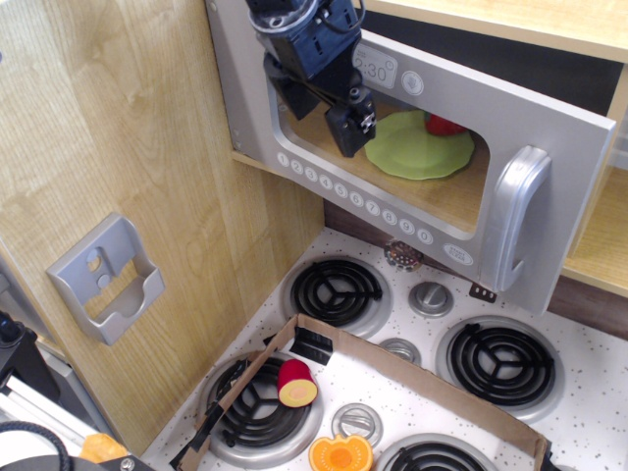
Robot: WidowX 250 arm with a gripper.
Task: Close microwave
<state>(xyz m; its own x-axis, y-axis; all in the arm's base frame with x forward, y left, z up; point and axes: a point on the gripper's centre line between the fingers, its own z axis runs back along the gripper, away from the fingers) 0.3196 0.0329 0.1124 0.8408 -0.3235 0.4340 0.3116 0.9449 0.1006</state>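
Note:
The toy microwave (589,245) of light wood sits above the stove. Its wide grey door (294,157) with a clear window, white number buttons and a chunky silver handle (518,214) stands nearly shut, its handle end a little out from the cabinet. Through the window I see a green plate (417,147) and a red fruit (446,125) inside. My black gripper (350,123) presses against the front of the door at the window's upper left. Its fingers are wide open and hold nothing.
A grey wall-mounted holder (106,278) hangs on the wood panel at left. Below is a white stovetop (589,383) with black coil burners (339,292), knobs, a cardboard strip (412,368), a cut red toy fruit (296,383) and an orange toy piece (340,454).

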